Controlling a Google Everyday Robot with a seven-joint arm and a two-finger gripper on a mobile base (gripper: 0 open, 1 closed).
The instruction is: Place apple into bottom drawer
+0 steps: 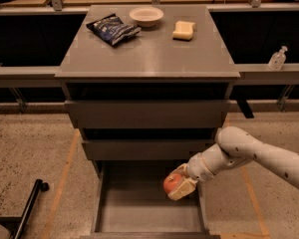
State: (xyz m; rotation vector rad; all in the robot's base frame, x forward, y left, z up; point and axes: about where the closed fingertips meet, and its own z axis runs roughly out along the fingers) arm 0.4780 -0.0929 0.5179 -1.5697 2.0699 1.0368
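A grey table (149,59) stands at centre on a speckled stone floor (30,148), with orange tape lines (65,173) at 7 and 5 o'clock. From 9 to 3 o'clock a grey ledge (20,73) fronts dark recesses, and a clear pump bottle (277,59) stands on it at 2 o'clock. A black wheeled leg (32,203) lies at 8 o'clock. The light is dim and warm. The gripper (179,188) clasps the apple (171,182) at 5 o'clock.

I am gripping the apple (172,183) with my fingers (182,190), holding it over the right side of the open bottom drawer (139,205), above its grey floor.
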